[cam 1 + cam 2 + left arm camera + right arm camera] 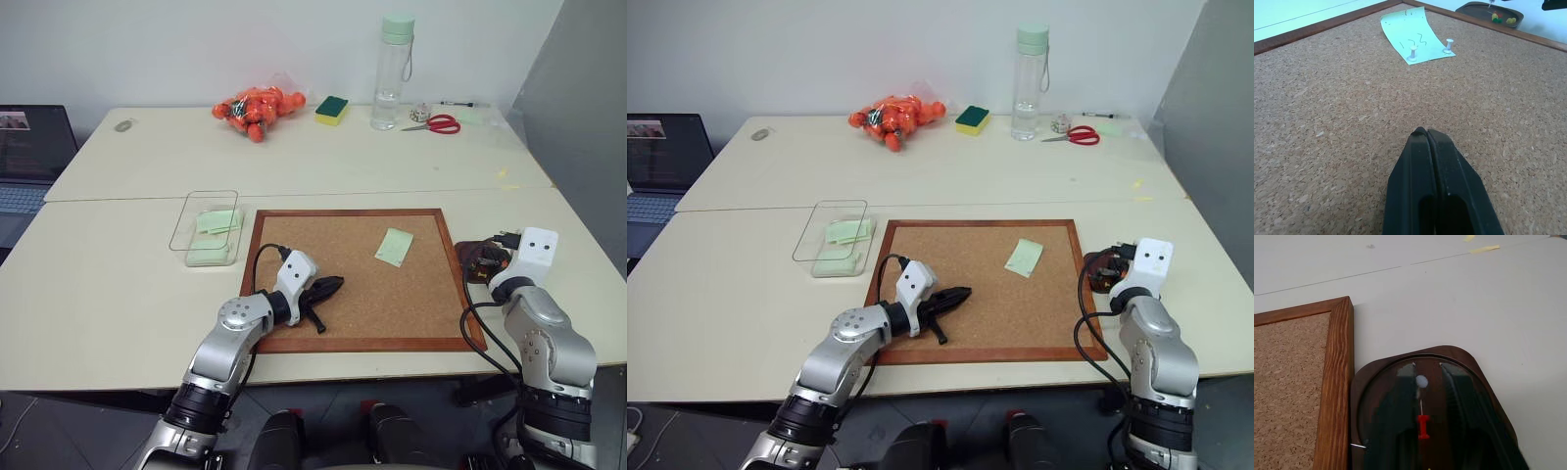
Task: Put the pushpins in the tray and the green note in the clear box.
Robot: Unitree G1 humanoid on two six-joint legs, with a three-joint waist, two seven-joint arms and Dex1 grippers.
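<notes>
- Left gripper (334, 285): black fingers are pressed together, empty, above the grainy corkboard (294, 235);
- Green note (394, 247): seen ahead and to the right, pinned by two white pushpins (1413, 53); the left arm is judged nearer;
- Right gripper (487, 262): slightly open; it is held over the glossy tray (1459, 357);
- Clear box (208, 227): set left of the board.

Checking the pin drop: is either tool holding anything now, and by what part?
Left tool is shut on nothing. Right tool over the glossy dark reddish-brown tray: cannot tell.
</notes>
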